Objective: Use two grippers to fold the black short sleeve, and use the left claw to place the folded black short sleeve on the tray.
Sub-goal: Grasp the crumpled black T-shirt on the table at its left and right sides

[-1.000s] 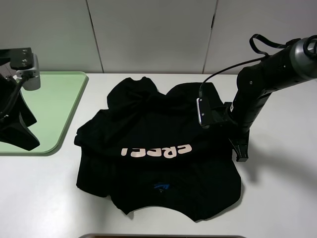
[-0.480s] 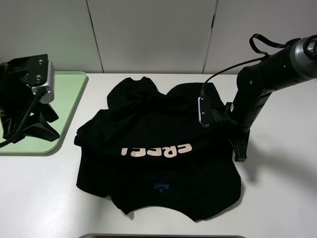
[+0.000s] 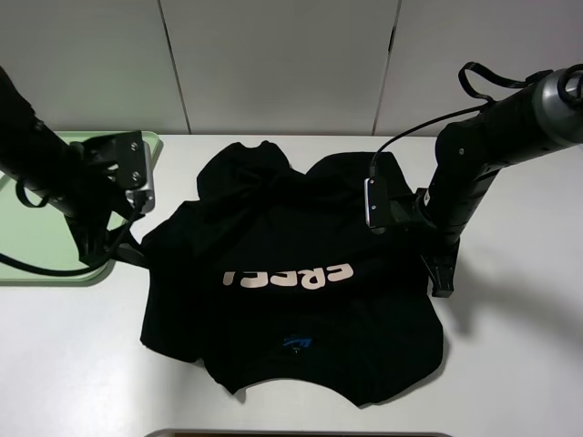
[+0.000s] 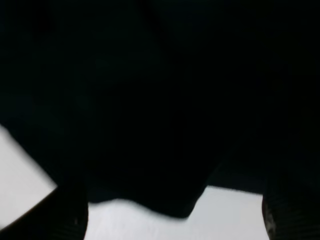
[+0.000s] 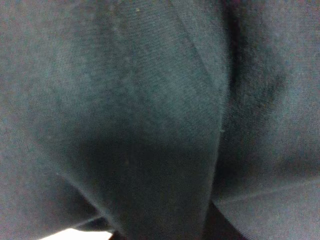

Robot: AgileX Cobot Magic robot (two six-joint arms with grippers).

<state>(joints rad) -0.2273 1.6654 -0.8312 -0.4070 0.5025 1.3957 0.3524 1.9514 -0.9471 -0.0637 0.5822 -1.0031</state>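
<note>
Exterior high view: black short sleeve (image 3: 291, 300) lies in the middle of the white table (image 3: 510, 364), only part-folded, with pale lettering (image 3: 290, 276) face up across its middle and the hem bunched toward the far edge. The 2 arms sit at opposite sides of the garment, which fits a paired fold needing both edges lifted together. Left gripper (image 3: 123, 248) is still raised over the shirt's left edge, just beside the corner of the green tray (image 3: 27, 232). Its wrist view shows the 2 fingertips (image 4: 70, 220) spread wide apart with the cloth edge (image 4: 160, 100) lying between and ahead of them over bare table, so nothing is pinched there; judged to be lining up for a grab of that side. Right gripper (image 3: 440, 273) stands nose-down at the shirt's right edge, touching or nearly touching the fabric. Its wrist view is filled with dark cloth (image 5: 150, 100) at close range and no fingers show clearly, so cannot tell whether it is clamped on the fabric or shut on nothing. Tray holds no garment; placing is not yet due, folding is the step in hand.
</note>
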